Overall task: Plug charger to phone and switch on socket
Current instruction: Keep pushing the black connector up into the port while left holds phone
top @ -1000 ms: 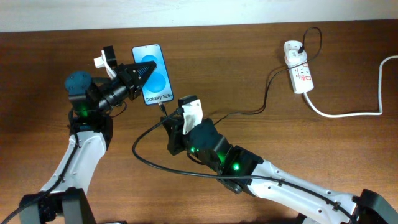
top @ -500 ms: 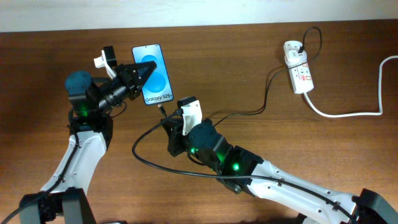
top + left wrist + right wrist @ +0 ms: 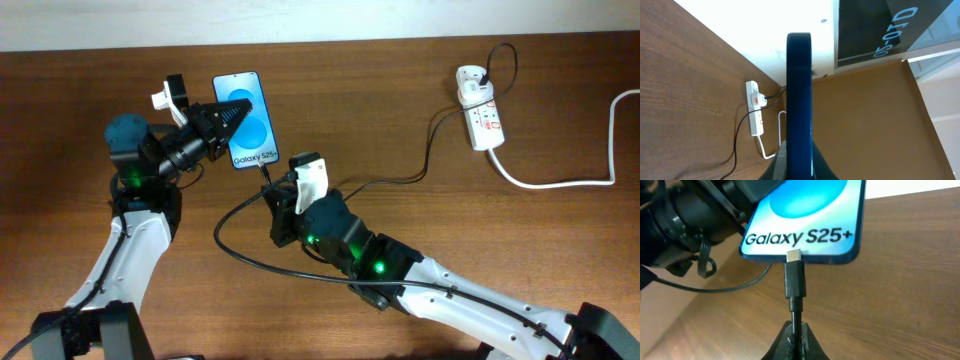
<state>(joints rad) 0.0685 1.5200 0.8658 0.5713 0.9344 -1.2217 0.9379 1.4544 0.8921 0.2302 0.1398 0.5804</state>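
The phone (image 3: 247,122) is lifted off the table with its blue screen facing up. My left gripper (image 3: 236,110) is shut on it. In the left wrist view the phone (image 3: 799,95) stands edge-on between the left gripper (image 3: 799,167) jaws. My right gripper (image 3: 272,190) is shut on the charger (image 3: 263,172) just behind its black plug. In the right wrist view the right gripper (image 3: 796,332) holds the charger (image 3: 794,282) upright, and its silver tip meets the bottom edge of the phone (image 3: 810,215). The socket (image 3: 480,112) lies at the far right, away from both grippers.
The charger's black cable (image 3: 240,262) loops across the table in front of the right arm and runs up to the socket. A thick white lead (image 3: 560,184) leaves the socket toward the right edge. The socket (image 3: 754,107) also shows in the left wrist view.
The right gripper has shifted very slightly with the charger. The left arm and the phone have stayed still.
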